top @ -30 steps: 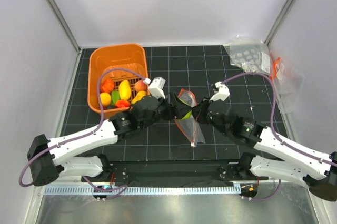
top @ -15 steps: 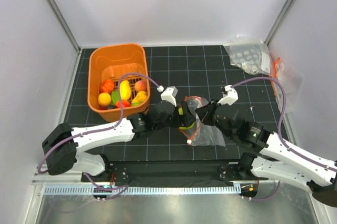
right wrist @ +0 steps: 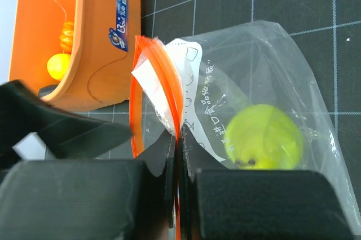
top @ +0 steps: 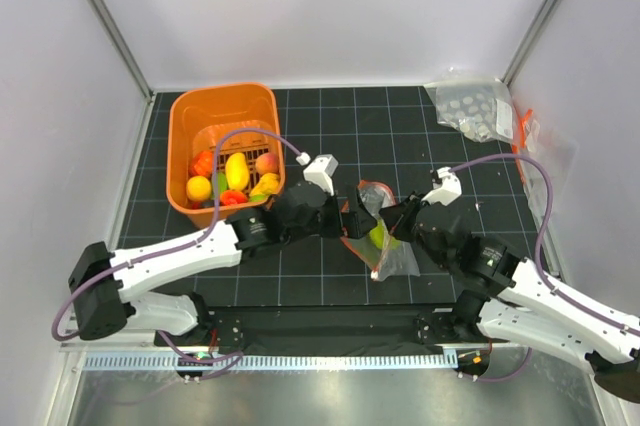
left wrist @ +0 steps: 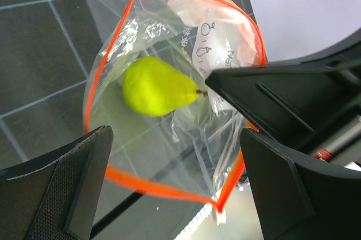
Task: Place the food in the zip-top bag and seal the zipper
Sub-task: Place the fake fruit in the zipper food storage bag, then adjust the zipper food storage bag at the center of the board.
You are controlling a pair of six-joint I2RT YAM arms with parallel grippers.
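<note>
The left gripper (left wrist: 175, 189) hangs right over the mouth of the zip-top bag (left wrist: 113, 43), its fingers spread wide with nothing between them. Just below them a yellow-green toy pear (left wrist: 158, 86) lies inside the pouch, so I'd say one piece of the food is in and the step in hand is getting that arm out cleanly for the next one. The right gripper (right wrist: 176, 155) is clamped narrow on the bag's rim, the orange-red zipper (right wrist: 133, 110) pinched between its pads, and the rest of the strip bows out from those fingers into an open loop. To do this well, I'd have the left fingers rise straight up and away from the loop rather than sweep sideways, since either fingertip looks near enough to the strip to catch it and tug the rim out of the right pinch. The right fingers ought to stay put, holding the mouth up and open so the pear cannot roll back out. The other fruits and vegetables (top: 235, 171) sit in the orange basket (top: 222, 94), well off behind the left fingers, so there are more trips to make before sealing. The film is thin and crinkly and will likely slump, so any slack in the right grip risks the mouth folding shut.
</note>
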